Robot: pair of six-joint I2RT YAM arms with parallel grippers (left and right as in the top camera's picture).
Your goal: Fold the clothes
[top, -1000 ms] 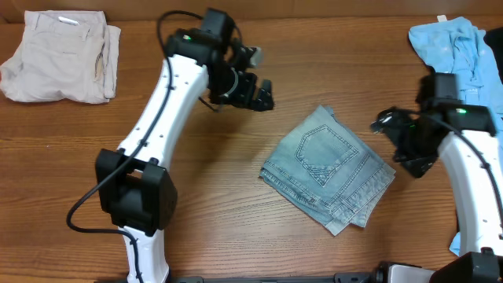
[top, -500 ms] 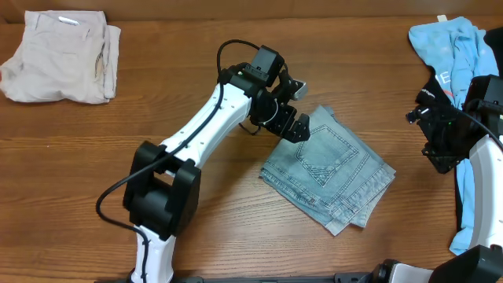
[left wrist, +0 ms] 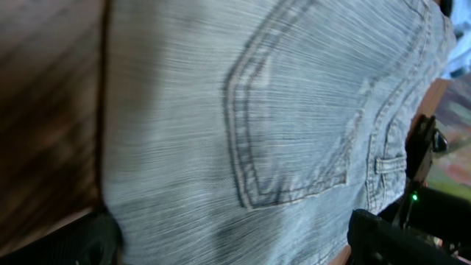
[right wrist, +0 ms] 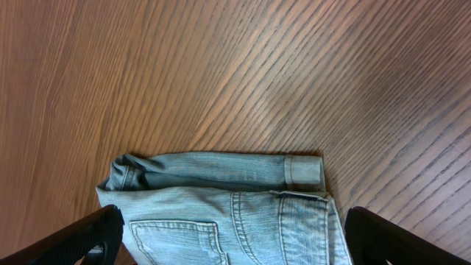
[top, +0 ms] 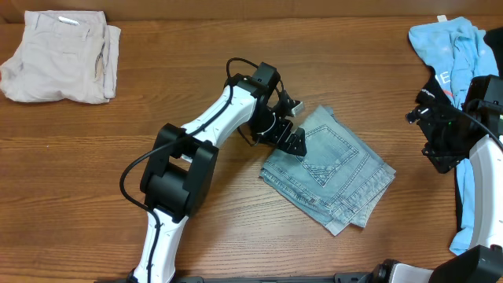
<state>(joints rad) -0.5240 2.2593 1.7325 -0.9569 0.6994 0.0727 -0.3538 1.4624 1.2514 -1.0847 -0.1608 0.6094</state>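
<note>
Pale-blue denim shorts [top: 334, 169] lie folded on the wooden table just right of centre, a stitched back pocket [left wrist: 294, 125] facing up. My left gripper [top: 289, 138] is low over their left edge and open. In the left wrist view the denim fills the space between its black fingers [left wrist: 85, 239]. My right gripper [top: 437, 149] hovers open at the far right, apart from the shorts. In the right wrist view the shorts [right wrist: 221, 206] and a cuffed hem [right wrist: 303, 170] show ahead, framed by its fingers [right wrist: 81, 235].
Beige shorts [top: 61, 55] lie folded at the back left corner. A sky-blue printed T-shirt [top: 456, 43] is bunched at the back right, running down the right edge behind the right arm. A black garment [top: 459, 236] peeks out there.
My left arm has swung from the back left over to the denim shorts and lowered onto their left edge. My right arm pulled back to the right, then stayed still.
</note>
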